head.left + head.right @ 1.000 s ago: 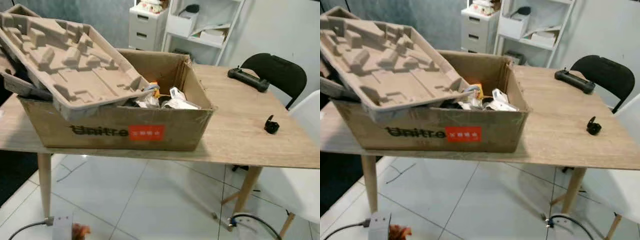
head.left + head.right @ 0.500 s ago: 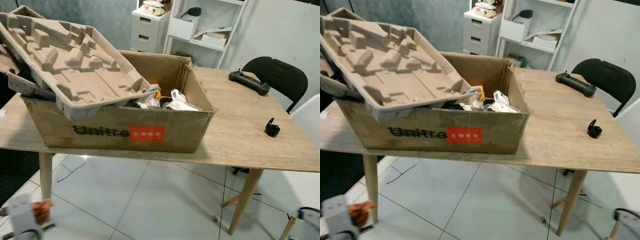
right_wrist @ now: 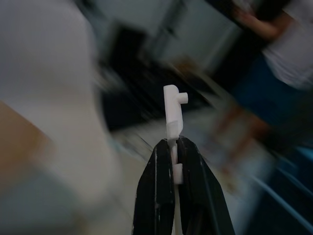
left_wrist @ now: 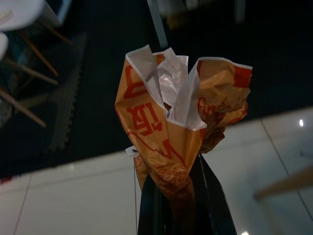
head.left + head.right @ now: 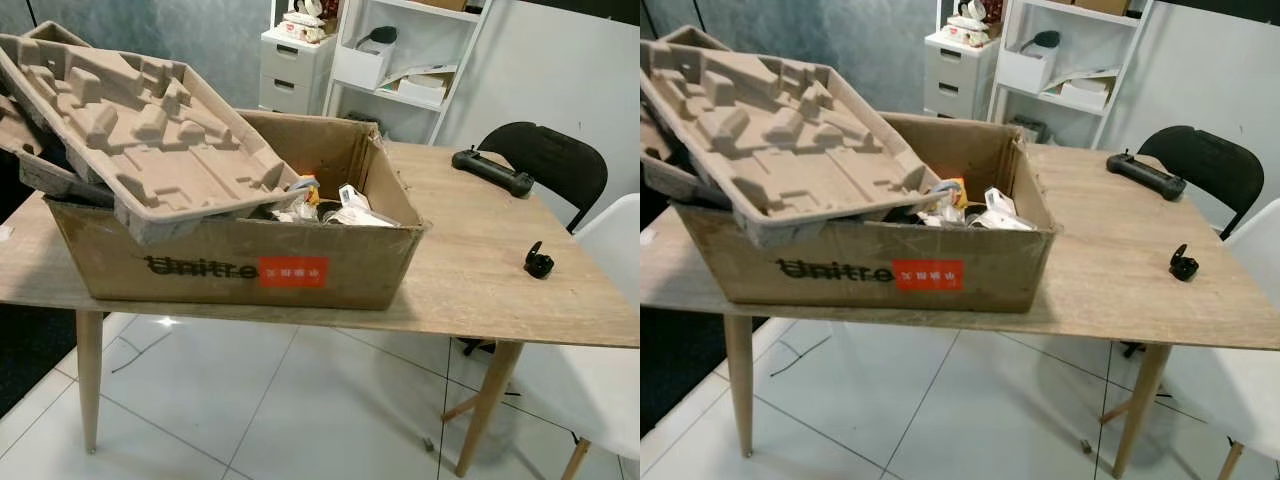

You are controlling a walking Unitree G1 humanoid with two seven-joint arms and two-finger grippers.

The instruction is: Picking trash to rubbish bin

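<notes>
1. Left gripper [image 4: 173,196] is clamped on a crumpled wrapper [image 4: 171,127], pinched at its twisted base so the loose top fans out above the fingertips. Holding the narrow end looks like the secure choice, since the flared part would slip.
2. Wrapper look: orange with red print and a white inner face, creased paper or foil (can't tell which), light and springy. It hangs over white floor tiles in the left wrist view, touching nothing else.
3. Right gripper [image 3: 175,166] is closed on a small white plastic piece [image 3: 173,122], flat, with a stubby peg at its top. The fingers grip its lower half and the rest sticks out past the tips. Background in that view is blurred; a person stands at its edge.
4. Box [image 5: 250,265] sits on the table [image 5: 480,260], near its front edge. It serves as the bin, I judge, as trash [image 5: 335,205] already lies in its right half.
5. A pulp tray [image 5: 140,130] lies tilted across the box's left side, so the open right half is the drop zone.
6. Also on the table, well apart from the box: a black controller [image 5: 492,172] and a small black clip-like item [image 5: 538,263]. Chair [image 5: 545,160] stands behind.
7. Status, as a judgement: both items held, neither over the box yet.
</notes>
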